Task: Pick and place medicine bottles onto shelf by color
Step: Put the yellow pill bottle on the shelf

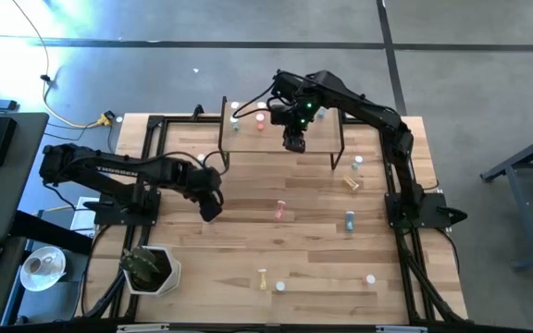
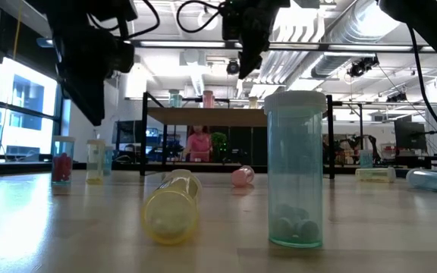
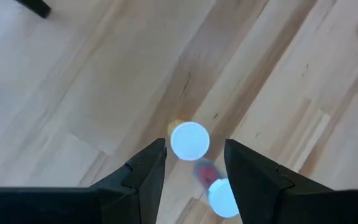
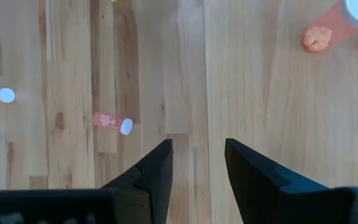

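The light-wood tabletop (image 1: 248, 166) carries a small raised light-wood shelf on thin black legs (image 1: 248, 139). The right gripper (image 1: 293, 141) hangs over the shelf's near edge. Its jaws are parted and hold nothing, with bare board straight below them. The left gripper (image 3: 194, 171) hangs well off the shelf over the table, jaws likewise apart and empty. Two upright white-capped bottles stand directly beneath it; one cap (image 3: 189, 140) sits just ahead of the gap between the fingers (image 3: 145, 174), the other bottle (image 3: 221, 196), reddish in the body, close against one finger.

In my judgement the step in hand is the left arm's pick. It should centre on a single cap, come straight down, and keep the neighbour outside the jaws so it is not knocked over.

On the shelf beyond the right gripper stand a pale green bottle (image 2: 174, 98) and a pink bottle (image 2: 208, 98). Other bottles are scattered well away from both grippers: the clear teal bottle (image 2: 295, 171) holds white pills at its bottom, and the lying yellow bottle (image 2: 173, 206) has pale pills inside.
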Robot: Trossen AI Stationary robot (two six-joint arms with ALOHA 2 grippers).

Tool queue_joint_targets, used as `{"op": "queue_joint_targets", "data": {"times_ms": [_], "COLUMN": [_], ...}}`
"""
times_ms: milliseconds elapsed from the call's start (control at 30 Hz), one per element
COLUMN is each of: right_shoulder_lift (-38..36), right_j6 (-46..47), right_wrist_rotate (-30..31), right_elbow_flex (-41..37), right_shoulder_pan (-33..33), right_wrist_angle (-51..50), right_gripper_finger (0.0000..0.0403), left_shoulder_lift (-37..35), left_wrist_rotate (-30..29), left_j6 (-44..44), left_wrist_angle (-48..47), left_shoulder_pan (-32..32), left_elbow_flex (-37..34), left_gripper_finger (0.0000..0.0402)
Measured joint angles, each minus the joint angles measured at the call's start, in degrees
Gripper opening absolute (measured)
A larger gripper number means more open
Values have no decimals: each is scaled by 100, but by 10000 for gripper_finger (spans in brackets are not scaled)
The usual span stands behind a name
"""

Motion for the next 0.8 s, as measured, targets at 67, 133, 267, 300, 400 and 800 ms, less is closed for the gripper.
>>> {"op": "queue_joint_targets", "data": {"times_ms": [67, 133, 267, 300, 400, 800], "right_shoulder_lift": [2, 2, 2, 0, 1, 1], "right_j6": [2, 2, 2, 2, 1, -44], "right_wrist_rotate": [0, 0, 0, -2, 0, 2], "right_elbow_flex": [0, 0, 0, 0, 0, 0], "right_shoulder_pan": [21, 43, 110, 124, 164, 223], "right_wrist_angle": [-1, 1, 48, 48, 81, 142], "right_gripper_finger": [138, 138, 138, 138, 138, 138], "left_shoulder_lift": [0, 0, 50, 63, 55, 208], "left_wrist_rotate": [-93, -172, -205, -204, -185, -167], "left_j6": [-122, -218, -188, -189, -172, -209], "left_wrist_angle": [2, 2, 66, 69, 103, 178], "left_shoulder_pan": [-42, -70, -69, -67, -68, -69], "left_elbow_flex": [0, 0, 0, 0, -2, -2], "left_gripper_finger": [156, 156, 156, 156, 157, 157]}}
